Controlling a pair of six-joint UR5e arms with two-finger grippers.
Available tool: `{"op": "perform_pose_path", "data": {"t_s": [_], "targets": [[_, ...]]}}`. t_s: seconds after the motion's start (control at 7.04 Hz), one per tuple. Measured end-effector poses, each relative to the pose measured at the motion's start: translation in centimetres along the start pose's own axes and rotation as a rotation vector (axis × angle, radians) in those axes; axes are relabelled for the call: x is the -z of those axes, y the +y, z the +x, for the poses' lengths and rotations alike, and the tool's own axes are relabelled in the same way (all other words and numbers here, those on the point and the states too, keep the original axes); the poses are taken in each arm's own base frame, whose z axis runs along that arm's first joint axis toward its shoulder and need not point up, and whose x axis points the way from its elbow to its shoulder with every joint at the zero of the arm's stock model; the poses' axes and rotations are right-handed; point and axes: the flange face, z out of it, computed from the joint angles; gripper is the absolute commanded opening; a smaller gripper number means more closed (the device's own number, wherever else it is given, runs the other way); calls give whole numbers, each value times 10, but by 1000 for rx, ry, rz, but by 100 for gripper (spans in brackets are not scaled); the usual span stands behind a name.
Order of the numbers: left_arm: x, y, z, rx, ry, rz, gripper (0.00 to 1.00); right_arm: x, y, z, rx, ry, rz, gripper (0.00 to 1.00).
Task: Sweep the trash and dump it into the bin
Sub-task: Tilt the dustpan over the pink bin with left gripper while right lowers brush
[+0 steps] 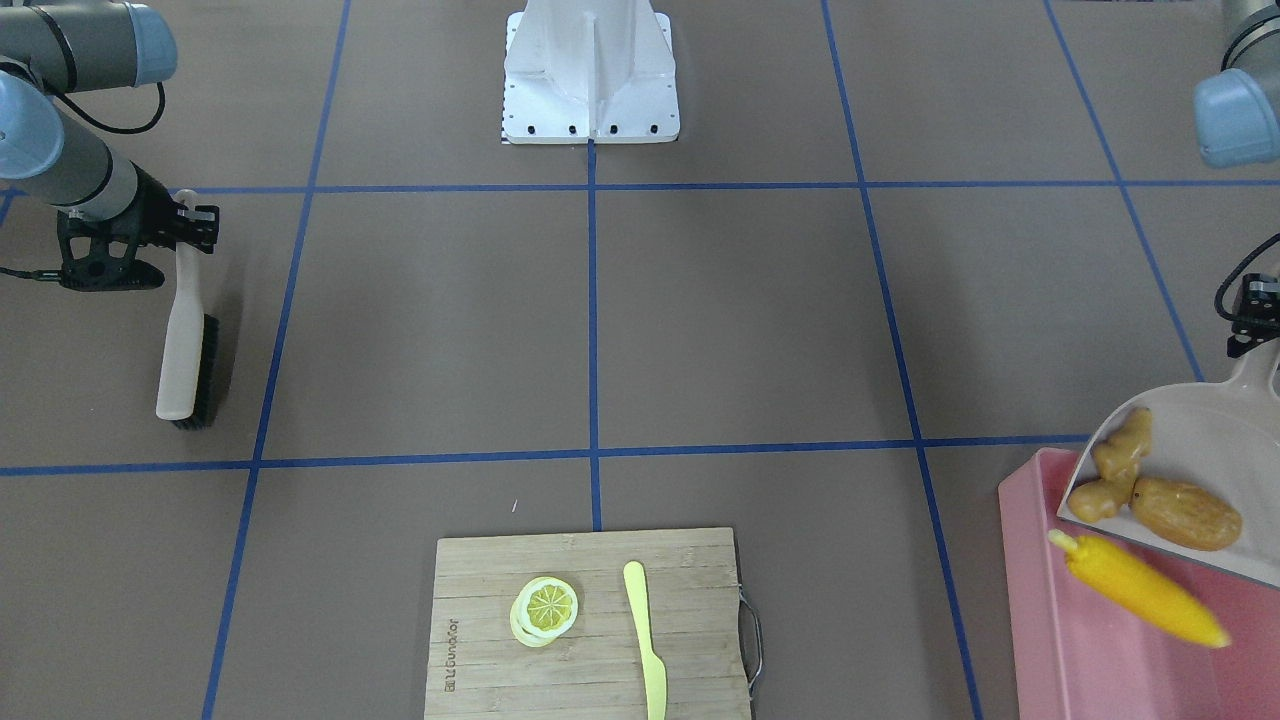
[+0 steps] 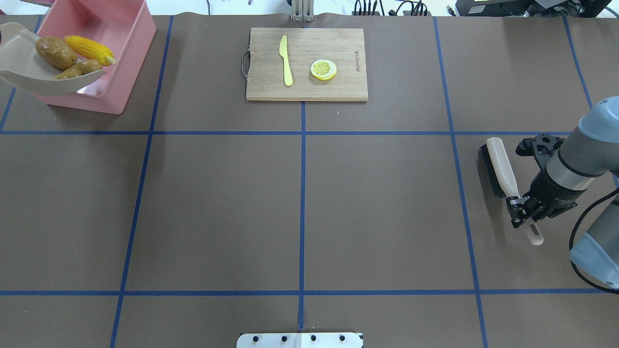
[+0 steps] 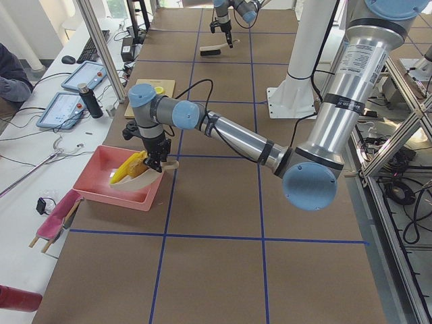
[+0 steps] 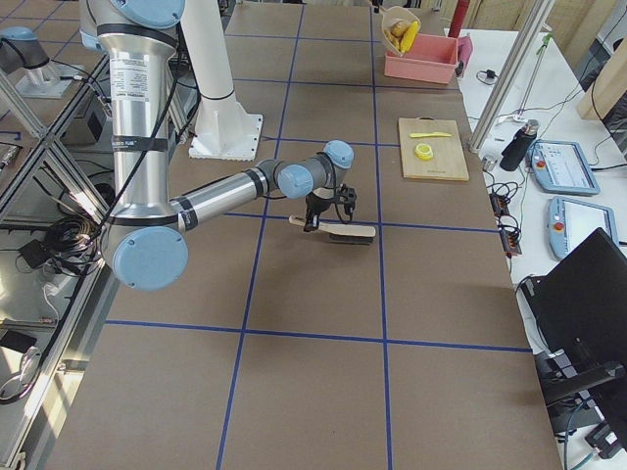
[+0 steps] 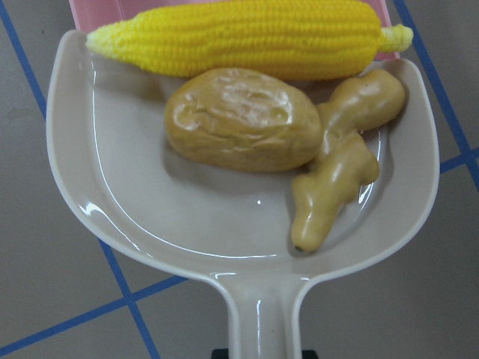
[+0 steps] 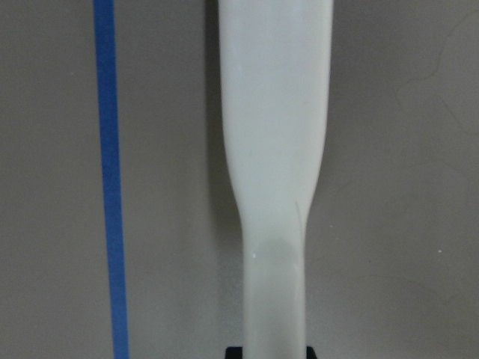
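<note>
My left gripper is shut on the handle of a beige dustpan, held tilted over the pink bin. The yellow corn cob lies at the pan's lip, partly past it, above the inside of the bin. The brownish potato and the tan ginger root rest in the pan. The left wrist view shows corn, potato and ginger in the pan. My right gripper is shut on the handle of a brush at the table's far right.
A wooden cutting board at the table's far edge holds a lemon slice and a pale yellow knife. The bin stands in the far left corner. The robot base plate is at the near edge.
</note>
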Motion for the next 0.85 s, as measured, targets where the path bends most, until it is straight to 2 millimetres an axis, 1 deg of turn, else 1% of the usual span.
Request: {"op": "perform_pose_path", "data": {"t_s": [0.14, 0.28, 0.43, 0.71, 0.85], "targets": [[-4, -11, -8, 12, 6, -31, 0, -3, 2, 1, 0, 4, -5, 15], [-8, -17, -13, 14, 12, -54, 0, -5, 3, 1, -1, 7, -10, 66], [-12, -22, -16, 17, 17, -75, 0, -7, 3, 2, -1, 7, -13, 100], [-13, -36, -24, 20, 41, -122, 0, -7, 3, 1, 7, 0, -7, 100], [-6, -41, -27, 17, 49, -128, 0, -6, 2, 0, 13, -5, -1, 100]]}}
